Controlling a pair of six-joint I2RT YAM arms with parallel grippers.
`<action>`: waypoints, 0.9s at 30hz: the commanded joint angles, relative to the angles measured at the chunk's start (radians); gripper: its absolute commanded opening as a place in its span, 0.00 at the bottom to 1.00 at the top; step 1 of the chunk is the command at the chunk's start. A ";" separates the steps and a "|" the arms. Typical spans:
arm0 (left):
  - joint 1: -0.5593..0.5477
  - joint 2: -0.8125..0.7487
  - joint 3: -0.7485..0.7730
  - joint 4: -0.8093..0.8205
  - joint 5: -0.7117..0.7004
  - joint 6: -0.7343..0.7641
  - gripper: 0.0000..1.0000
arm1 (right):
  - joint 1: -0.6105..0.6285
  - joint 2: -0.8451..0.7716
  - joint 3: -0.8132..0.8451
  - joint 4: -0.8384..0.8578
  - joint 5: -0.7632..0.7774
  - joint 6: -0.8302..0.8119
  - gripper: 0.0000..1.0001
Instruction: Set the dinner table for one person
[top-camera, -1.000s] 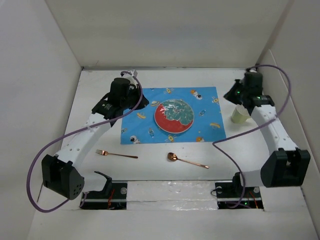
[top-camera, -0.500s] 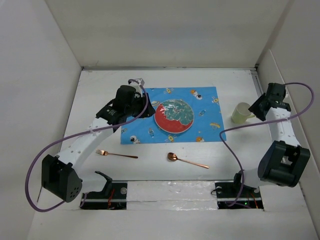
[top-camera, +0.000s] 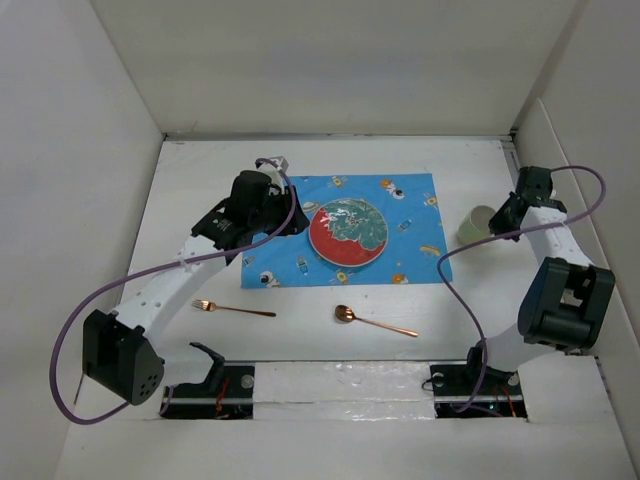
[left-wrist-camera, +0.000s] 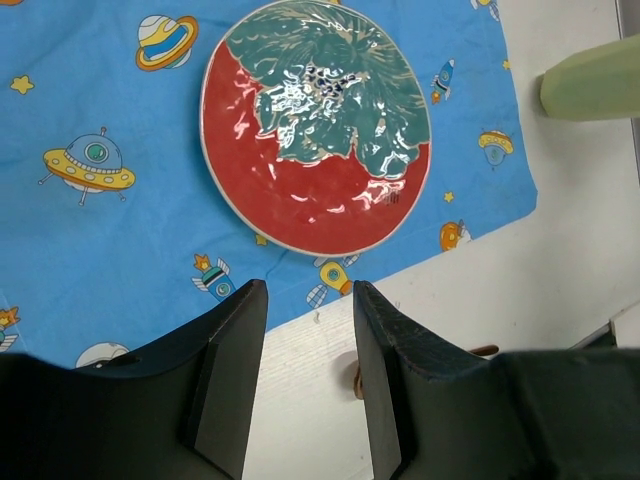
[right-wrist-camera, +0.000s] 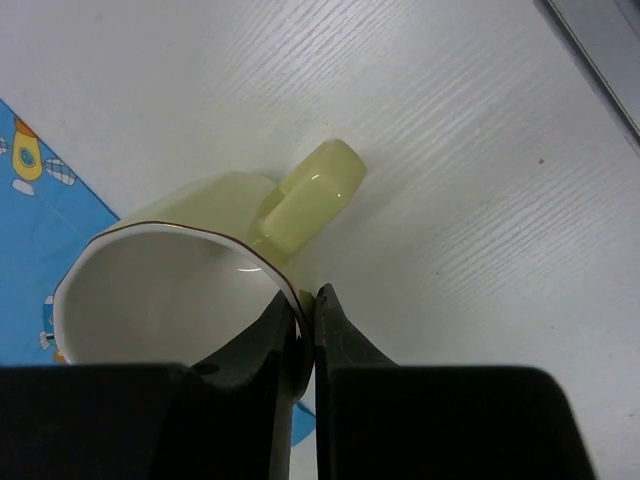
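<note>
White worktop (top-camera: 200, 170) fills the walled bay, carrying everything.
Rigid and fixed by my judgement, it offers nothing to grip; the pieces are taken instead. Blue placemat (top-camera: 412, 215) lies centred, red-and-green plate (top-camera: 347, 231) on it; left gripper (left-wrist-camera: 310, 295) hovers over the mat's left part, jaws spread, empty. Pale mug (top-camera: 477, 224), likely brittle and slick, sits just right of the mat; right gripper (right-wrist-camera: 305, 302) has its jaws pinching the rim beside the handle. Spoon (top-camera: 375, 321) and fork (top-camera: 235, 309) lie nearer.

Large white walled dinner table (top-camera: 200, 180)
</note>
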 joint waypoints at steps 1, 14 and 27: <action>0.002 -0.024 0.042 0.000 -0.015 0.013 0.37 | 0.062 -0.045 0.097 0.030 0.026 -0.013 0.00; 0.002 0.002 0.134 -0.035 -0.051 0.010 0.37 | 0.307 0.293 0.668 -0.174 0.043 -0.068 0.00; 0.002 -0.015 0.122 -0.057 -0.099 -0.008 0.37 | 0.355 0.608 1.021 -0.275 0.080 -0.103 0.00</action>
